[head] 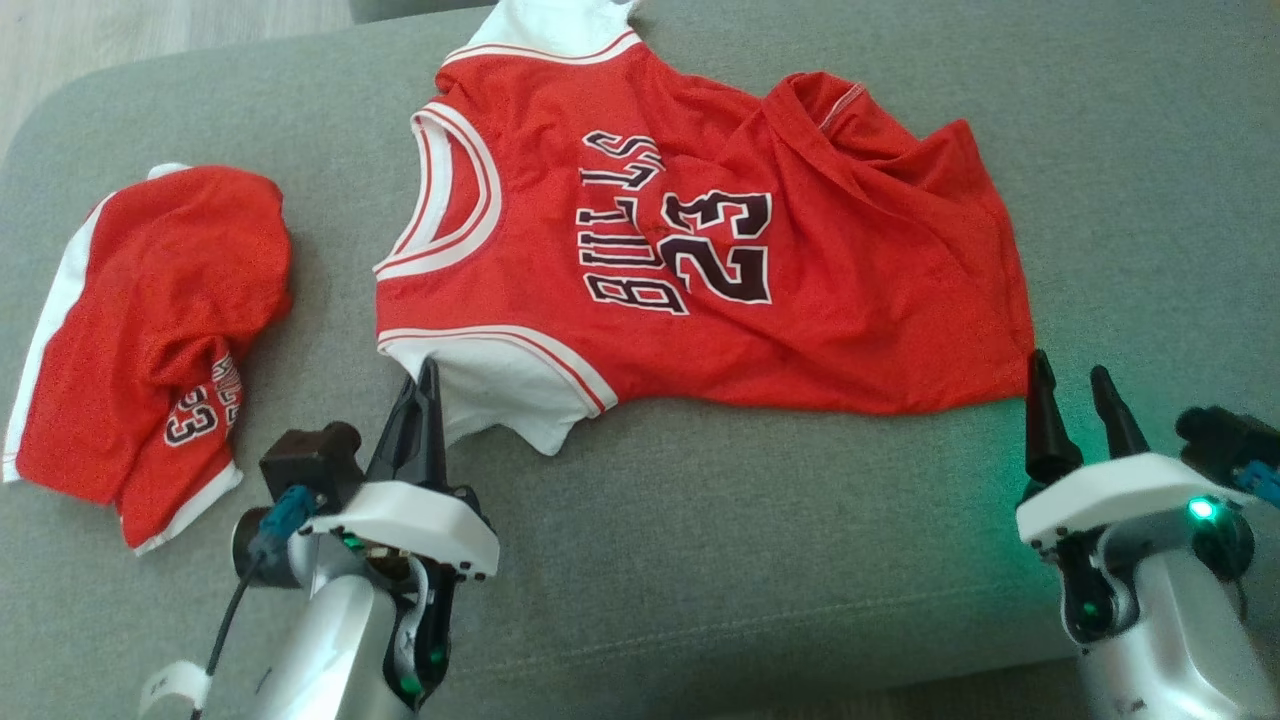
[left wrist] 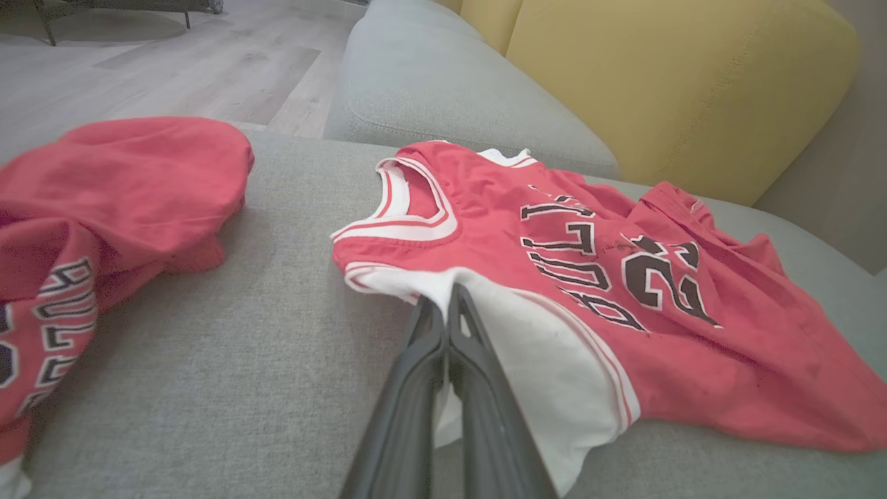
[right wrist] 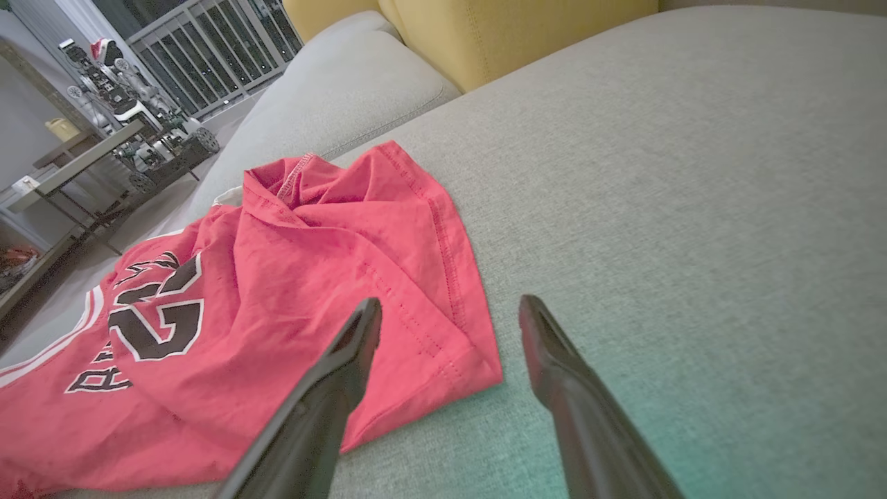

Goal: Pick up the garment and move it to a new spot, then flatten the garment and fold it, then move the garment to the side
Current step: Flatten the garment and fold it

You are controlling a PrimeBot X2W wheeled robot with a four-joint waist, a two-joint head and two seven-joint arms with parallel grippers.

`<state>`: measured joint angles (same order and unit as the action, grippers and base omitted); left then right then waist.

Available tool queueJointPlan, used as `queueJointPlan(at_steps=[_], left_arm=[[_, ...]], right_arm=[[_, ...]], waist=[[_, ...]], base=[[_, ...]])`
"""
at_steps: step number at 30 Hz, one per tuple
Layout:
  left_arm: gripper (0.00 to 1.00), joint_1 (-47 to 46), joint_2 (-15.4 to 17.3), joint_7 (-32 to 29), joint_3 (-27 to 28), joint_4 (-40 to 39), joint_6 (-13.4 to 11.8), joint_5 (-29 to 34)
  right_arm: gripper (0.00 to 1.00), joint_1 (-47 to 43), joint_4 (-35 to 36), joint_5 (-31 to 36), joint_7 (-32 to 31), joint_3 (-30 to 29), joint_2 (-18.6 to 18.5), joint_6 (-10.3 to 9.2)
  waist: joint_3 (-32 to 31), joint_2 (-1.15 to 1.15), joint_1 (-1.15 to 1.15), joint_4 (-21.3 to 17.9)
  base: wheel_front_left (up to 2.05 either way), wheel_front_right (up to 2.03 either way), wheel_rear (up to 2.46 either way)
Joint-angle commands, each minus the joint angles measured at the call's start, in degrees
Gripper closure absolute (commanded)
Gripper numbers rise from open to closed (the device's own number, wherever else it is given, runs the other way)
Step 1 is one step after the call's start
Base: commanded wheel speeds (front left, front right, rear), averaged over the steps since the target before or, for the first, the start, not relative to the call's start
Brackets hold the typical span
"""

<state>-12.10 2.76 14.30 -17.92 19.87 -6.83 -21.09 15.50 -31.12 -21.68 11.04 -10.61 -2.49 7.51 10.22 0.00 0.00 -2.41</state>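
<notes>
Bulls 23 jersey (head: 850, 300): laid front-up on grey sofa seat (head: 750, 560), neckline toward left, hem rumpled at right. Left hand (head: 428, 372): fingers pressed together, pinching white sleeve edge of jersey. Right hand (head: 1070, 365): fingers spread wide, gripping nothing, just beside hem corner. Second red garment (head: 150, 340): crumpled, lying apart at left.
</notes>
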Motion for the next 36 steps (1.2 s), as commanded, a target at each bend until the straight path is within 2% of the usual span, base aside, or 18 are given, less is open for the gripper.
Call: queueJointPlan(at_steps=[1, 6, 17, 28, 35, 36], left_arm=[[1.0, -2.0, 0.2, 0.7, 1.8, -1.0, 0.6, 0.6], [1.0, -2.4, 0.1, 0.7, 0.9, -0.8, 0.9, 0.0], [1.0, -3.1, 0.1, 0.7, -1.0, -1.2, 0.2, -1.1], [1.0, -3.2, 0.1, 0.7, -0.6, -1.0, -0.1, -1.2], [1.0, -3.1, 0.1, 0.7, -0.1, -0.9, 0.0, -1.2], [1.0, -3.1, 0.1, 0.7, -0.1, -0.9, 0.0, -1.2]], right_arm=[[0.0, 3.7, -1.2, 0.1, 1.2, 1.7, -0.4, -0.02], [0.0, 7.7, -8.4, 2.4, 2.2, 1.7, -0.4, -0.02], [0.0, 12.0, -17.6, 7.1, 3.4, -0.2, -0.4, -0.02], [0.0, 13.7, -22.0, 7.6, 3.9, -0.2, -0.4, -0.02], [0.0, 13.4, -22.3, 7.0, 3.9, 0.9, -0.4, -0.02], [0.09, 13.4, -22.4, 6.9, 3.9, 1.1, -0.4, -0.02]], waist=[[0.4, 0.0, 0.0, 0.3], [1.2, 0.0, 0.0, 1.3], [2.5, 0.0, 0.0, 2.4], [2.1, 0.0, 0.0, 1.9], [1.7, 0.0, 0.0, 1.2], [1.6, 0.0, 0.0, 1.1]], base=[[0.0, 0.0, 0.0], [0.0, 0.0, 0.0], [0.0, 0.0, 0.0], [0.0, 0.0, 0.0], [0.0, 0.0, 0.0], [0.0, 0.0, 0.0]])
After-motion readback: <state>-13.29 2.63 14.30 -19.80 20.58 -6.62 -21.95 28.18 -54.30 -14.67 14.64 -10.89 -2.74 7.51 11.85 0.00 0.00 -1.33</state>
